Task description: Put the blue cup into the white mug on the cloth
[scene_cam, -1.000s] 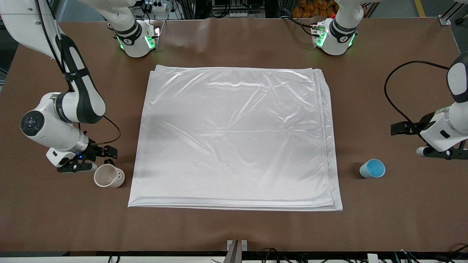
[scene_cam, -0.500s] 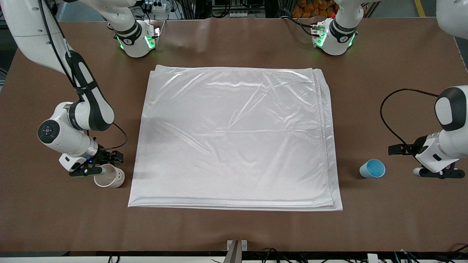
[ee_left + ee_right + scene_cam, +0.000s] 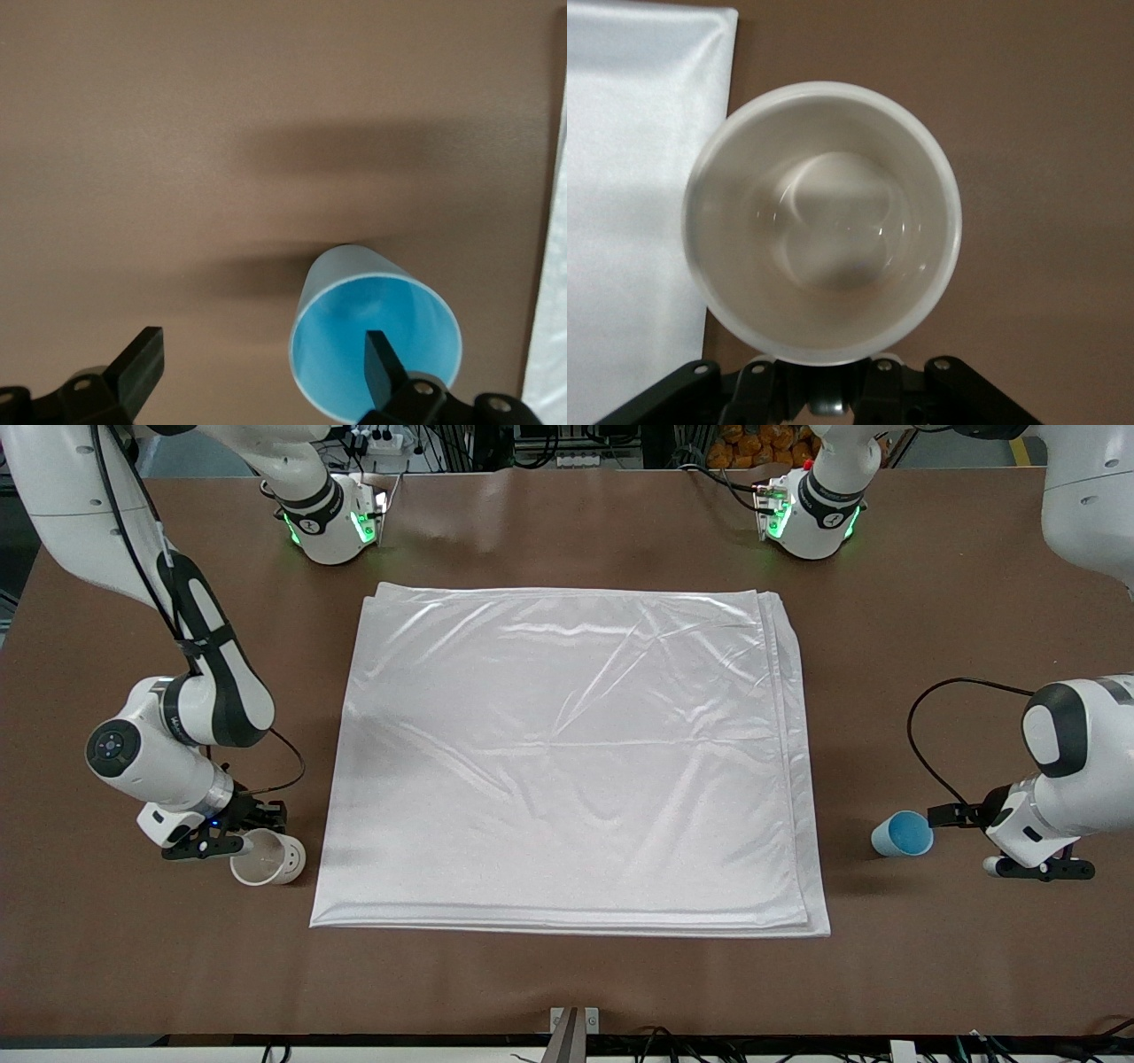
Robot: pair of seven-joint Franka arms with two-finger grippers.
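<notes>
The white mug (image 3: 268,860) stands on the brown table beside the cloth (image 3: 567,762), toward the right arm's end. My right gripper (image 3: 235,833) is low against the mug, fingers drawn in on the black handle. In the right wrist view the mug (image 3: 824,221) shows from above, with the gripper (image 3: 824,394) at its rim. The blue cup (image 3: 902,834) stands on the table off the cloth, toward the left arm's end. My left gripper (image 3: 961,834) is open and low beside it. In the left wrist view one finger (image 3: 383,359) is over the cup's mouth (image 3: 354,345) and the other is off to the side.
The cloth lies flat across the middle of the table, and its edge shows in both wrist views (image 3: 629,177) (image 3: 554,266). The two arm bases (image 3: 332,518) (image 3: 811,514) stand along the table's back edge. A small metal bracket (image 3: 574,1019) sits at the front edge.
The left gripper has come down and toward the blue cup. The right gripper has dropped onto the mug's handle, and the mug has shifted slightly toward the front camera.
</notes>
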